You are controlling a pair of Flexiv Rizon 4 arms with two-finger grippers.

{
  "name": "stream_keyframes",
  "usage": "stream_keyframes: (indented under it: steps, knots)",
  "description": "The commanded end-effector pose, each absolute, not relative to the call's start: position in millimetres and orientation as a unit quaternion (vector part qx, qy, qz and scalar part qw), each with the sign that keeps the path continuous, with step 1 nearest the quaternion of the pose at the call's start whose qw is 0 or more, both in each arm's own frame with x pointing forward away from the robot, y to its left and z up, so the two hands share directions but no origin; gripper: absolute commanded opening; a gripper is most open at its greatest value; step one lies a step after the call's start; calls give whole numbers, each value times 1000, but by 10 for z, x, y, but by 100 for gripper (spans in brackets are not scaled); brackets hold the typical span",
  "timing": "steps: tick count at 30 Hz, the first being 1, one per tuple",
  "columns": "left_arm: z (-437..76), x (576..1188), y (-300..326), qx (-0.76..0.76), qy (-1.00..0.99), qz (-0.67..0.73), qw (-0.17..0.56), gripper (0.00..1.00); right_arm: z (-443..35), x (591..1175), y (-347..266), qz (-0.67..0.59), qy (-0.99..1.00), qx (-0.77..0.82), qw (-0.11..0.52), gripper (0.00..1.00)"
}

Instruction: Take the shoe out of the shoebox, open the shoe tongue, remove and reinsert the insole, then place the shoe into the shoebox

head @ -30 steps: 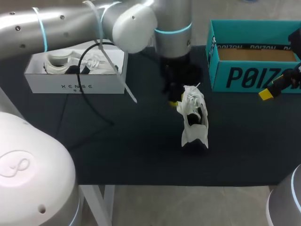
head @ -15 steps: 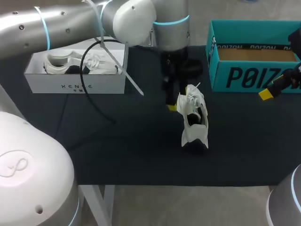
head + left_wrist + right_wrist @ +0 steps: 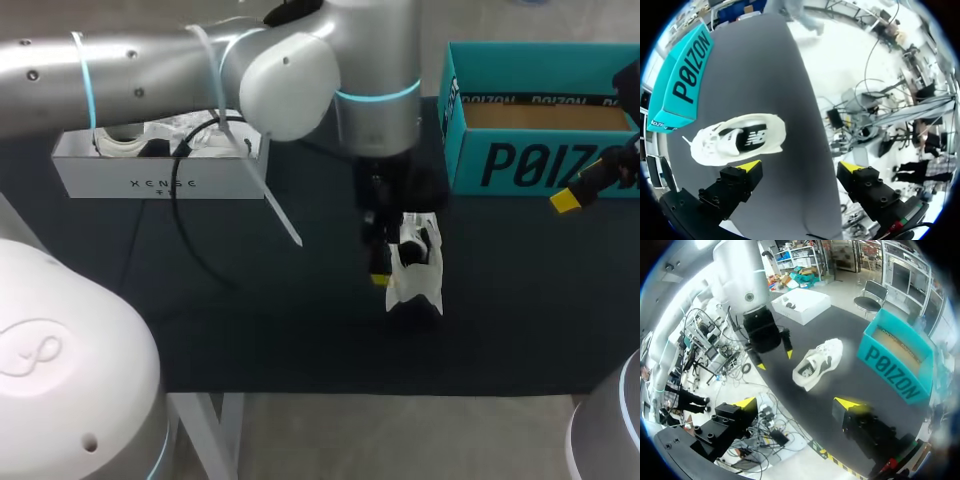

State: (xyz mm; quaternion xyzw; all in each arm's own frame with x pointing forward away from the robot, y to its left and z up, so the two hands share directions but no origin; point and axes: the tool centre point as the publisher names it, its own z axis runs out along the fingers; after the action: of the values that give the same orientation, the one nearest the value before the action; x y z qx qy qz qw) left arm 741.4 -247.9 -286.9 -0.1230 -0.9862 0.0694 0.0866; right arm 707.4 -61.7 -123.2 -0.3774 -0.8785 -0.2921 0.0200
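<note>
Shoe (image 3: 418,272) is already out. It sits mid-counter (image 3: 250,320), on the near side of the teal shoebox (image 3: 540,165). The box stands open at the far right, apart from the shoe. We call the take-out step done. The step in hand is the tongue opening, at the approach stage, with no grasp yet.

Left fingers (image 3: 800,167) are spread wide and hold nothing. In the left wrist view the shoe lies ahead of and beside one tip, outside the gap, with only bare counter between the two tips. In the head view the left arm reaches in past the middle and its fingers hang at the shoe's left side. One yellow tip is close against the shoe; we cannot tell whether it touches.

Right fingers (image 3: 796,402) are also wide open and empty. They sit at the far right by the shoebox's near wall, well apart from the shoe.

A lace end sticks out on the side toward the shoebox. Tongue and insole are too small to make out.

Next move, our judgement: the left fingers need to shift over the shoe so the tongue or collar sits between the tips, then close. The right fingers will likely have to come in and pin the shoe, or it may drag or tip when the tongue is pulled.

White box (image 3: 160,180) with other footwear sits at the far left, not involved.
</note>
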Motion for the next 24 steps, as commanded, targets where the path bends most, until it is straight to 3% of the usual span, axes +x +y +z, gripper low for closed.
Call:
stream_keyframes:
  steps: [1, 24]
  knots:
    - [-2922, 7353, -2489, -124, -987, 73, 73, 100, -1236, 7100, -610, -290, -879, -377, 22, 100]
    - [-3254, 7429, -2938, -110, -991, 67, 40, 100, -1236, 7100, -610, -290, -879, -377, 22, 100]
